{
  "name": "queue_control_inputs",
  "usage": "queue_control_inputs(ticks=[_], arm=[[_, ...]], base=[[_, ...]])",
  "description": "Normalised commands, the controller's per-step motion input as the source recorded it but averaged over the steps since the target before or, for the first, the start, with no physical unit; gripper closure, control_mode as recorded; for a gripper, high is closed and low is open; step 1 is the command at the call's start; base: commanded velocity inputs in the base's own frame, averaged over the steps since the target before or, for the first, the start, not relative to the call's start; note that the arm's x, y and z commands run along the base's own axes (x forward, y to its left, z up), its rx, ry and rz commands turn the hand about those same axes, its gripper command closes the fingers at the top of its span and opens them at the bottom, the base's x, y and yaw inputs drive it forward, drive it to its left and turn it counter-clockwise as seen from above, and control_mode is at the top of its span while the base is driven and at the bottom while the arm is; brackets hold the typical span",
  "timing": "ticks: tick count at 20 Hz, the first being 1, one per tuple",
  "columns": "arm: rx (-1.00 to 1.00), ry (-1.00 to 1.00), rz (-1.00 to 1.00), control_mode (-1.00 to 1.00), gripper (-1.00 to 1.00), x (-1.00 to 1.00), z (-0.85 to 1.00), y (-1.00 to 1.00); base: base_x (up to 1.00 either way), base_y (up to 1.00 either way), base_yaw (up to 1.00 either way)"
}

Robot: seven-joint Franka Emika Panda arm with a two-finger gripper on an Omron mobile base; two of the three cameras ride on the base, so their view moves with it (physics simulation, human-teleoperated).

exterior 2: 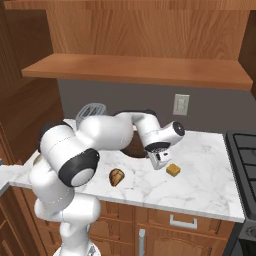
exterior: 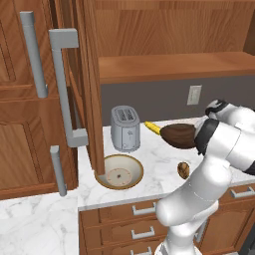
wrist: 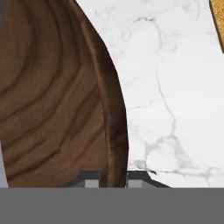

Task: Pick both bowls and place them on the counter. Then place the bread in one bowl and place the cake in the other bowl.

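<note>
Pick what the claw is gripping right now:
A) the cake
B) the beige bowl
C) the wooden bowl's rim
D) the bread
C: in the hand view the claw has a fingertip on each side of the wooden bowl's rim, while the bread, cake and beige bowl sit apart on the counter.

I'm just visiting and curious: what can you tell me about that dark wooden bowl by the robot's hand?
The dark wood bowl is wide and shallow, deep brown with curved grain rings inside. In the hand view its rim sits between the gripper fingertips, which appear closed on it. From the left base view it looks tilted over the marble counter, right of the toaster; whether it touches the counter is unclear.
</note>
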Motion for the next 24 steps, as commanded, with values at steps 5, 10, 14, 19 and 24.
queue_control_inputs(ticks=[5,10,14,19,24], arm=[[0.00,0.01,-0.07,-1.00,1.00,0.14,-0.32,-0.07],[0.00,0.00,-0.04,-1.00,1.00,0.03,-0.34,-0.03],[0.00,0.00,-0.02,-1.00,1.00,0.05,-0.33,0.00],[0.00,0.00,-0.01,-1.00,1.00,0.04,-0.27,0.03],[0.00,0.00,0.00,-1.00,-1.00,-0.01,-0.09,0.09]], base=[[0.00,0.00,0.00],[0.00,0.00,0.00],[0.00,0.00,0.00],[0.00,0.00,0.00],[0.00,0.00,0.00]])
